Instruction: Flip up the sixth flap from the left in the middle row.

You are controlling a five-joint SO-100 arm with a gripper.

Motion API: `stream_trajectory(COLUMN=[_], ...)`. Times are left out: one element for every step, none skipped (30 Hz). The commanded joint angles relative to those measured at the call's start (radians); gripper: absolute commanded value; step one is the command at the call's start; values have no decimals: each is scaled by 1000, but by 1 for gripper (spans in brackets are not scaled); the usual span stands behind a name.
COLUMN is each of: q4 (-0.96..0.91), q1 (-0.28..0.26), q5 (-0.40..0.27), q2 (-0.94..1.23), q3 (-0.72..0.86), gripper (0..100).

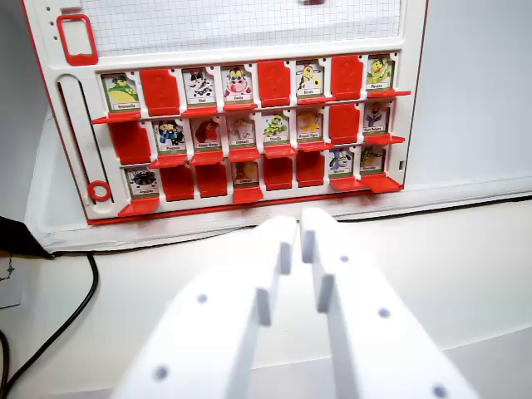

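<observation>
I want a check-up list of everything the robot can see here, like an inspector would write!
Surface: white tabletop, bare where it shows.
Job's things: red-and-white picture board standing at the back, with three rows of flaps. The sixth flap in the middle row shows a picture; the seventh flap beside it is plain red.
Clutter: a dark object at the wrist view's left edge, too cut off to name.
Grippers: white hand in front of the board, fingers almost together, holding nothing, not touching the board.
Cables: one black cable curving across the table at the wrist view's left.
Surroundings: pale wall behind the board.
</observation>
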Motion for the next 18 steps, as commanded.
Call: stream_trajectory(q4=[-124, -146, -170, -199, -221, -242, -253, -264, -285, -318, -356, -393, -423, -436, -453, -485, -515, -552], q1=[46, 60, 72, 86, 95, 106, 115, 123, 132, 143, 153, 163, 167, 170, 173, 175, 178, 184], q5=[-38, -44, -49, -54, -57, -55, -55, -55, -60, -67, -78, -91, -103, -110, -112, -123, -143, -156], q2=[6, -3, -12, -21, -37, -52, -71, -89, -107, -129, -149, -170, -193, -218, -245, -272, -304, -341], q3=[38, 55, 77, 94, 104, 109, 110, 107, 110, 118, 130, 144, 156, 161, 166, 178, 187, 195], gripper=[0, 0, 0, 0, 0, 0, 0, 0, 0, 0, 0, 0, 0, 0, 0, 0, 0, 0])
